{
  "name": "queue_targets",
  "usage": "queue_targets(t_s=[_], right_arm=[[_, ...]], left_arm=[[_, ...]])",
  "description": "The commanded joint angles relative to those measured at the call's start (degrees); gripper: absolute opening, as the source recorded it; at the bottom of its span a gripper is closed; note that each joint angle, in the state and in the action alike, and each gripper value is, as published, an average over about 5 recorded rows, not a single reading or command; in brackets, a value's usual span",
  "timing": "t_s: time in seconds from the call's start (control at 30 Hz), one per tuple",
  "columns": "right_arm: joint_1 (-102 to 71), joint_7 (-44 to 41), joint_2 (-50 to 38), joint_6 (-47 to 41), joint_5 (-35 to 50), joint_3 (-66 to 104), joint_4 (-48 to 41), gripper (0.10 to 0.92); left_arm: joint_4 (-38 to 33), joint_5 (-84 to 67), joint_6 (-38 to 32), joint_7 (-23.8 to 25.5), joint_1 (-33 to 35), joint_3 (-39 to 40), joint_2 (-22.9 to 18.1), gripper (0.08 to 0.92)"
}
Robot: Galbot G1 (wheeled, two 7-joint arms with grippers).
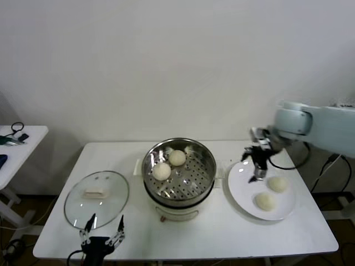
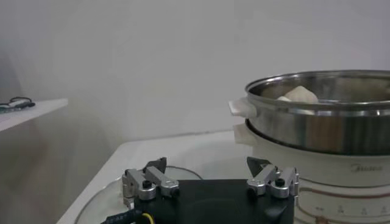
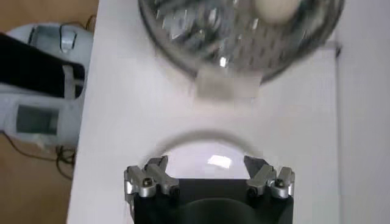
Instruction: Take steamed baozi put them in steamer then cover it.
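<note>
The steel steamer (image 1: 178, 189) stands mid-table with two cream-white baozi (image 1: 177, 158) (image 1: 161, 171) inside. Two more baozi (image 1: 278, 184) (image 1: 265, 201) lie on the white plate (image 1: 242, 191) to its right. The glass cover (image 1: 111, 213) with its cream handle lies flat at the left. My right gripper (image 1: 256, 176) is open and empty, above the plate's near-steamer edge, left of the plate's baozi. Its wrist view shows the plate rim (image 3: 204, 146) between its open fingertips (image 3: 157, 164) and the steamer (image 3: 201, 42) beyond. My left gripper (image 1: 102, 226) is open and empty at the table's front edge by the cover.
A small side table (image 1: 16, 141) with dark items stands at far left. In the left wrist view the steamer (image 2: 323, 128) is close on one side, with the cover's rim (image 2: 180, 173) beneath the fingers. The robot's base (image 3: 42, 91) shows past the table edge.
</note>
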Motion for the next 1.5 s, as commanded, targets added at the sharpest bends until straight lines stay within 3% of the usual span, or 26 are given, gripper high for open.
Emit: queue_targets(t_s=[0.03, 0.37, 0.97, 1.5], right_arm=[[-20.5, -0.9, -13.1, 1.7, -16.8, 13.4, -1.3, 0.823], [-33.5, 0.2, -7.4, 1.6, -21.1, 24.5, -10.8, 0.823], [-38.2, 2.2, -0.2, 2.0, -21.5, 29.0, -17.0, 0.82], [-36.3, -0.1, -0.8, 4.1, -20.3, 29.2, -14.7, 0.689]], left_arm=[[0.0, 0.1, 0.0, 0.0, 0.1, 0.0, -0.1, 0.823], [-0.2, 0.5, -0.5, -0.3, 0.9, 0.1, -0.4, 0.823], [0.4, 1.3, -0.4, -0.4, 0.7, 0.3, -1.1, 0.823], [0.7, 1.6, -0.4, -0.4, 0.1, 0.6, -1.5, 0.823]])
